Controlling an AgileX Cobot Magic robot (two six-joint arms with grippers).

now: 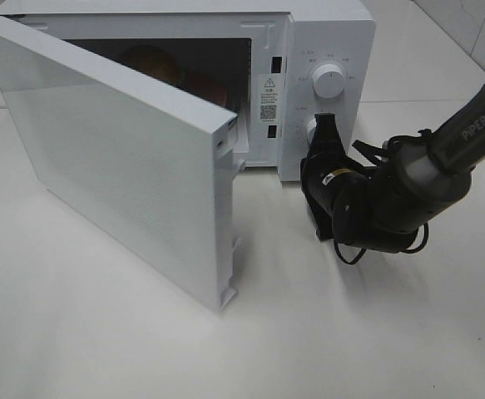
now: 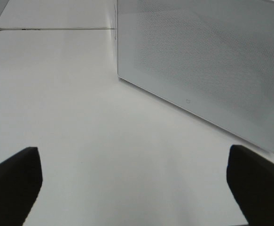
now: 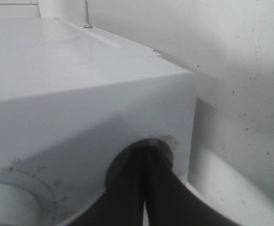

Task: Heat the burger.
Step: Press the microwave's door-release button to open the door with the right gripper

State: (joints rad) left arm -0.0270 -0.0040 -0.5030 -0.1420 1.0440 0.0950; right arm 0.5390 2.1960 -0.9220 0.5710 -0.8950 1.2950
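White tabletop (image 1: 101,349) fills the near ground on your high camera, bare from 5 o'clock round to 8 o'clock. Your left fingers (image 2: 256,181) show only on the left wrist camera: two dark tips spread wide with nothing between them, high over the tabletop and well apart from the door (image 2: 202,61) ahead of them.

Next comes that door (image 1: 117,158), swung partway open. Its perforated white panel runs from 10 o'clock down to its free edge near 6 o'clock, standing upright on its hinge side.

At 3 o'clock your right arm (image 1: 442,158) reaches in, black and grey, with a cable looped under the wrist. Your right fingers (image 1: 324,125) are clenched together, and their tips are against the lower knob (image 1: 311,126) on the control panel. On the right wrist camera they (image 3: 148,188) meet in a thin seam, pressed to the white front of the microwave (image 3: 80,94).

Farther back, at 12 o'clock, the microwave (image 1: 325,33) sits on the tabletop, its upper knob (image 1: 329,82) directly above the one your fingers touch.

Deepest in, at 11 o'clock, the burger (image 1: 152,62) rests inside the dark cavity, its golden-brown bun showing over the door's top edge. A reddish shape just beside it is too dim to identify.
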